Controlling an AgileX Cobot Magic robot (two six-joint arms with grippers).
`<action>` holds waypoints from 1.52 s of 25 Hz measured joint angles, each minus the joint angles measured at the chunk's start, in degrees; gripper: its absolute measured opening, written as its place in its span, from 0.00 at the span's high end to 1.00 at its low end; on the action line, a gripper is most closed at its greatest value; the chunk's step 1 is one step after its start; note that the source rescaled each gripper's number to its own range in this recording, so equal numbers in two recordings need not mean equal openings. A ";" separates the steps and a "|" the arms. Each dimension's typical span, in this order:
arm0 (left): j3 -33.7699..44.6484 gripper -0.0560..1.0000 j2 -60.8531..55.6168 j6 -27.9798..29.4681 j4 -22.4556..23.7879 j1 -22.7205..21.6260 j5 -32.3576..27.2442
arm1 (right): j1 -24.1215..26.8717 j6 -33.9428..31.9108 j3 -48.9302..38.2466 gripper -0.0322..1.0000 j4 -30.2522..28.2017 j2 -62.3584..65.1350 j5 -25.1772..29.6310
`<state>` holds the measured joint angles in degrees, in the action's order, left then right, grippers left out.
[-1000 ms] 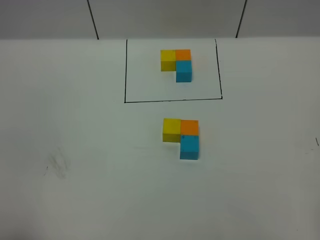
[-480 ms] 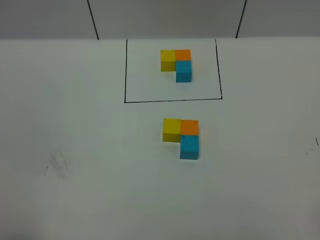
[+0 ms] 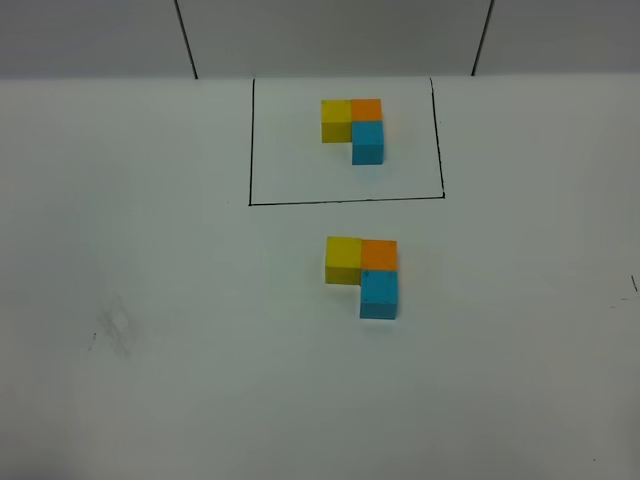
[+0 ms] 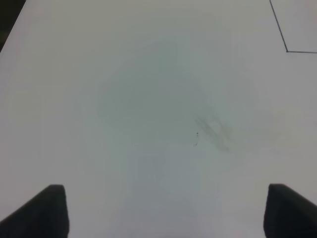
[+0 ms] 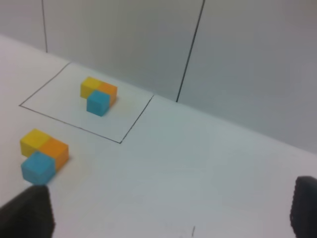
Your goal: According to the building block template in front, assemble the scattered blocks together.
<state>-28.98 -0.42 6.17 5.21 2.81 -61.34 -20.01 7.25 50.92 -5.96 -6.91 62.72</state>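
- Exterior high view is showing a white table [image 3: 150,400] filling most of the frame, with a grey panelled wall [image 3: 330,35] running along the top edge.
- A black drawn rectangle [image 3: 250,140] is sitting in the upper middle of that frame, its far side meeting the wall.
- Inside the rectangle, toward its top, the template [image 3: 353,128] is lying as an L: yellow and orange abreast, blue just below the orange, all touching.
- Below the rectangle, at the frame's centre, the scattered blocks are sitting joined in the same L and well apart from the template.
- The yellow block [image 3: 344,259] is touching the orange block [image 3: 379,255] on its right, and the blue block [image 3: 379,294] is touching the orange one from below.
- A faint grey smudge [image 3: 115,330] is marking the table at the lower left.
- Neither arm is appearing in the exterior view.
- Left gripper [image 4: 168,210] is hanging over bare table with its jaws spread wide, the two dark fingertips [image 4: 42,210] sitting at the lower corners of the left wrist frame, nothing between them; the smudge and one corner of the rectangle are showing there too.
- Right gripper [image 5: 171,208] is likewise gaping wide and holding nothing, its fingertips [image 5: 27,213] at the lower corners of the right wrist frame, with the scattered blocks near one tip and the template farther off inside the rectangle.
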 joint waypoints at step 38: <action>0.00 0.30 0.00 0.00 0.00 0.00 0.00 | 15.02 -5.85 -22.11 0.26 4.27 7.32 -1.49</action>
<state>-28.98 -0.42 6.17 5.21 2.81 -61.34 -4.99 1.39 28.81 -1.69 0.41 61.23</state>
